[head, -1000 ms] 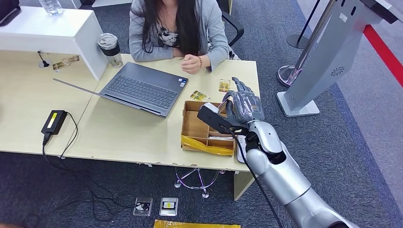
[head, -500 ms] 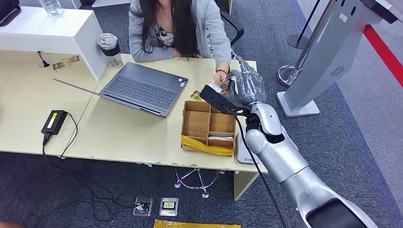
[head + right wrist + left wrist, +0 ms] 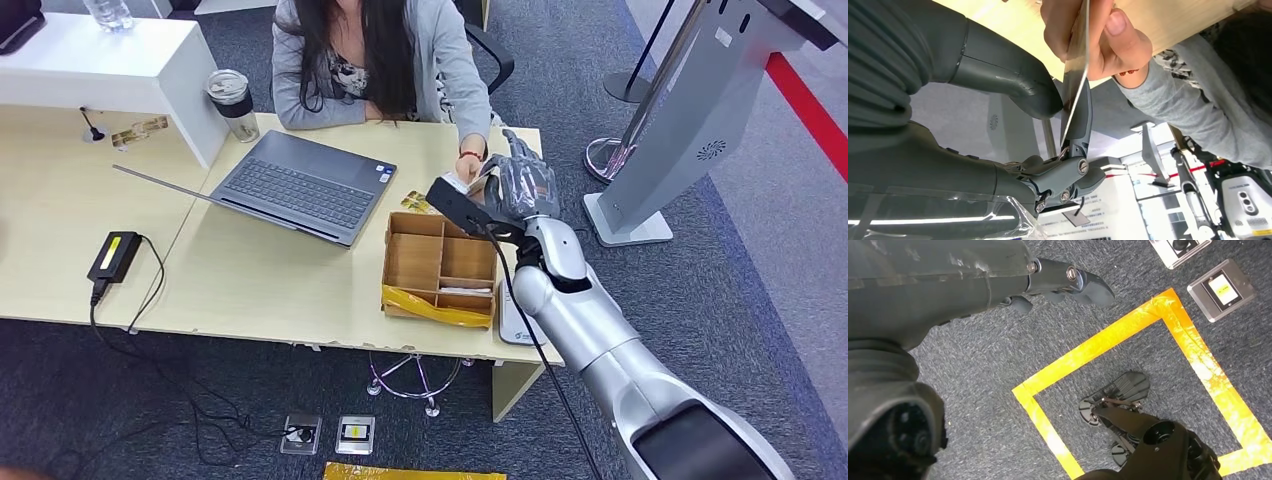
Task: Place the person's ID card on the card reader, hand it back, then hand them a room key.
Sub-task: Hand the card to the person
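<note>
Here the right robot hand (image 3: 520,186) pinches a card (image 3: 1075,75) over the bench (image 3: 260,270), far right. A person's hand (image 3: 1098,37) grips the same card. The left robot hand (image 3: 1063,282) hangs empty, fingers apart.

Thin, pale, flat rectangular card (image 3: 1075,75), seen edge-on in the right wrist view, standing nearly perpendicular to the camera. Pinched at one end between the thick grey thumb (image 3: 1013,82) and a darker finger (image 3: 1082,120) of the right hand (image 3: 518,190); gripped at the other end by the person's hand (image 3: 1098,37), thumb pressed flat on one face, fingers on the other. Held just beyond the right hand's fingertips, above the pale wooden desk (image 3: 260,270). Face and print of the card not readable. In the head view, mostly hidden between the right hand and the person's hand (image 3: 467,167).
</note>
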You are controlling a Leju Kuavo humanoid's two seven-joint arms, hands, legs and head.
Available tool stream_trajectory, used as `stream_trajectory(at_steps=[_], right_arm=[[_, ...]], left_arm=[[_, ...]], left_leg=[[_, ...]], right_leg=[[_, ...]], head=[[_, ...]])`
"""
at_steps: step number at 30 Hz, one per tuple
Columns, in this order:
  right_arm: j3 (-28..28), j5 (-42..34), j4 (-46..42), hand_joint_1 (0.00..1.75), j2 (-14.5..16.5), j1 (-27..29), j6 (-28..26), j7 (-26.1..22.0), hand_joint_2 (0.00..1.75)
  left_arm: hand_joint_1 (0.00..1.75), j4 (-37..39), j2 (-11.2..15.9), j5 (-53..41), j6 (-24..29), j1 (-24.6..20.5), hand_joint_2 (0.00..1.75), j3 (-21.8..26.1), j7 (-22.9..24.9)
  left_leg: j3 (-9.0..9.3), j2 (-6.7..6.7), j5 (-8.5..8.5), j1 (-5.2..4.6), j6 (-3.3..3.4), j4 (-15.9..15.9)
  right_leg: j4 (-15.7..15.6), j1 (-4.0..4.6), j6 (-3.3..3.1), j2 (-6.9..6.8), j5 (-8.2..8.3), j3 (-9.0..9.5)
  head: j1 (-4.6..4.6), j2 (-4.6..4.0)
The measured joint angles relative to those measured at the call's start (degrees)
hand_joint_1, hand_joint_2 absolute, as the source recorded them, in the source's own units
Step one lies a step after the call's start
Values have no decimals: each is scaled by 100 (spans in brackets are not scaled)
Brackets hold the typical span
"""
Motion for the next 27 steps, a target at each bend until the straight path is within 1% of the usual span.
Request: stream_trajectory(at_steps=[1, 2, 10, 12, 14, 19, 23, 27], right_arm=[[0, 0, 35, 0, -1, 0, -24, 3, 44], [0, -7, 68, 0, -1, 0, -44, -4, 0], [-7, -217, 331, 0, -18, -42, 44, -197, 0], [-17, -251, 373, 0, -74, -111, 45, -222, 0], [-33, -308, 416, 0, -192, -216, 64, -256, 0], [-181, -320, 542, 0, -651, -518, 43, -401, 0], [-301, -184, 618, 0, -1214, -578, -36, -463, 0], [-466, -362, 830, 0, -1814, -500, -145, -592, 0]], left_arm=[[0, 0, 0, -8, -4, 0, 0, -1, -1], [0, 0, 0, -12, -9, 0, 0, -1, -2], [0, 0, 5, 14, -38, 1, 0, -2, -49], [0, 0, 10, 33, -38, 2, 0, -2, -49], [0, 1, 21, 44, -38, 6, 0, -3, -49], [0, 2, 49, 121, -21, 18, 0, -4, -46], [0, 2, 52, 198, 18, 30, 0, -4, 0], [0, 2, 60, 246, 36, 42, 0, -4, 69]], left_leg=[[0, 0, 0, 0, 0, 0], [0, 0, 0, 0, 0, 0], [0, 0, 0, 0, 0, 0], [1, 1, 0, 0, 0, 1], [1, 1, 0, -1, 0, 2], [2, 0, 0, -5, 0, 4], [1, -3, -1, -7, 2, 6], [-1, -4, -4, -7, 5, 7]], right_leg=[[0, 0, 0, 1, 0, 0], [0, 0, 0, 2, 0, -1], [0, 0, 0, 3, 0, -3], [0, 0, 0, 3, 0, -4], [-1, -1, 1, 2, 1, -4], [-2, -4, 3, -1, 2, -4], [-6, -6, 3, -5, 2, -3], [-9, -8, 3, -5, 2, -5]], head=[[-1, 0], [0, 0], [-1, 0], [-1, 0], [-1, 0], [-1, 0], [-1, 0], [-1, 0]])
